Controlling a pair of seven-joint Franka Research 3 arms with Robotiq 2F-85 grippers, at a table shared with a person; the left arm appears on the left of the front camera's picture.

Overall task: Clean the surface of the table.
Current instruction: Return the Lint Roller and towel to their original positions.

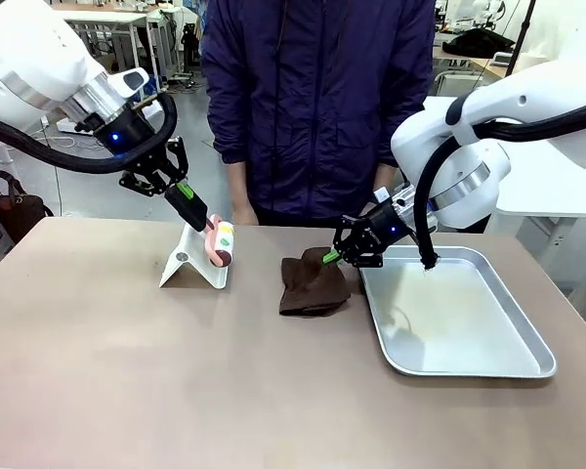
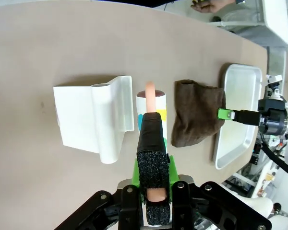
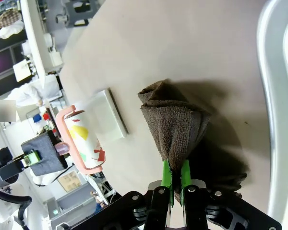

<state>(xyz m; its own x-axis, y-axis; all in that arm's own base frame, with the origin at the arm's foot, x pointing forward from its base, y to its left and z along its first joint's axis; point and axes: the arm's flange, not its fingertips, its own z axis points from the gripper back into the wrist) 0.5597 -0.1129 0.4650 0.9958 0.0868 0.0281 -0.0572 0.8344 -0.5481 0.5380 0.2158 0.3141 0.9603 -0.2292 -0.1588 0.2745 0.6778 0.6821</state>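
The taupe table (image 1: 176,381) spans the front view. My left gripper (image 1: 197,210) is shut on the pink handle of a lint roller (image 1: 222,244), whose white printed roll hangs well above the table beside a white stand (image 1: 190,262). In the left wrist view the roller (image 2: 154,108) points away from my gripper (image 2: 152,132). My right gripper (image 1: 332,256) is shut on a corner of a brown cloth (image 1: 313,285) that rests crumpled on the table. The right wrist view shows green fingertips (image 3: 168,175) pinching the cloth (image 3: 175,122).
A shiny metal tray (image 1: 527,337) lies at the right, close to the cloth. A person in a dark blue jacket (image 1: 317,107) stands at the far edge, one hand (image 1: 242,215) near the stand. The near half of the table is bare.
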